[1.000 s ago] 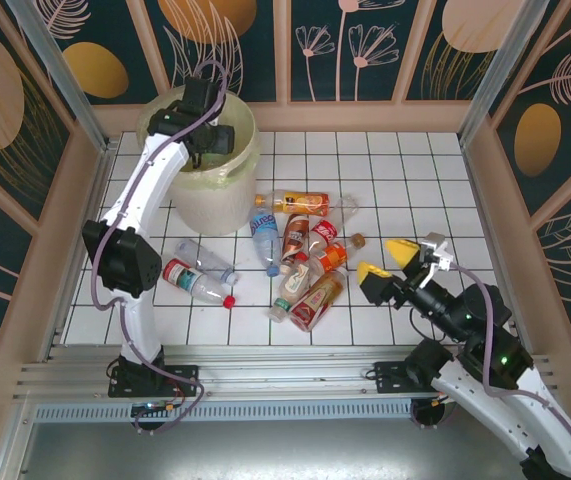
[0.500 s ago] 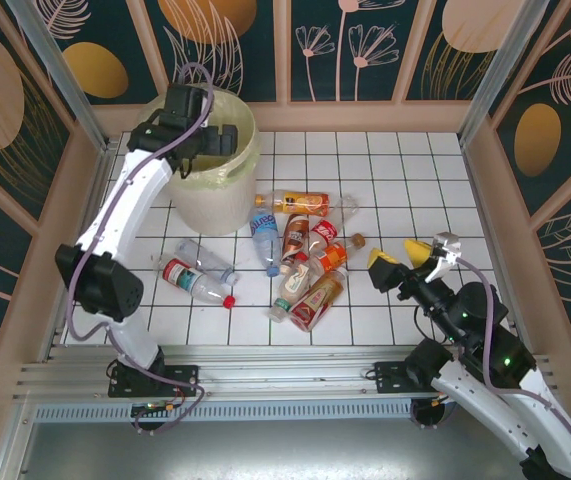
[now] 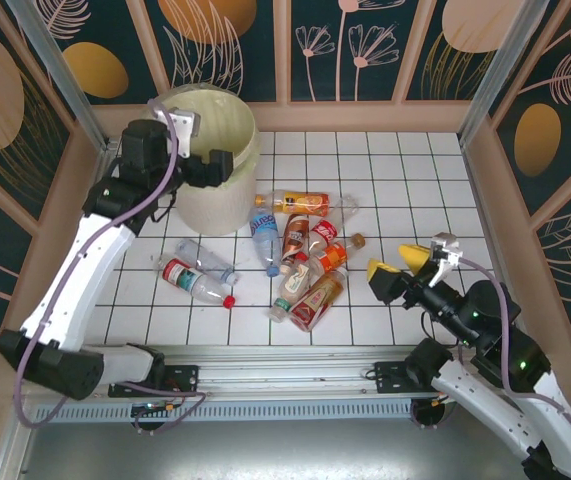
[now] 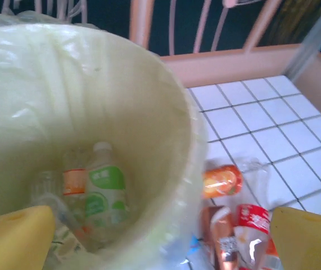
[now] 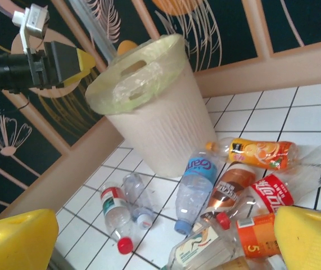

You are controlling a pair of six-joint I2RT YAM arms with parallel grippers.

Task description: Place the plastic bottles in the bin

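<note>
Clad in glossy white shells along the left arm (image 3: 80, 260) and the right arm (image 3: 485, 390), with chunky black housings at every joint and black bases at the near edge. Strung with a pale lilac cable (image 3: 173, 170) looping loosely from link to link on each side, plus a small green light (image 3: 521, 364) on one black housing of the right one. Tipped with the black-bodied left gripper (image 4: 160, 239) and right gripper (image 3: 398, 260), both bearing blunt yellow wedge-shaped fingers (image 5: 19, 239) and a small white camera block (image 5: 32, 19) bracketed at the wrist.
</note>
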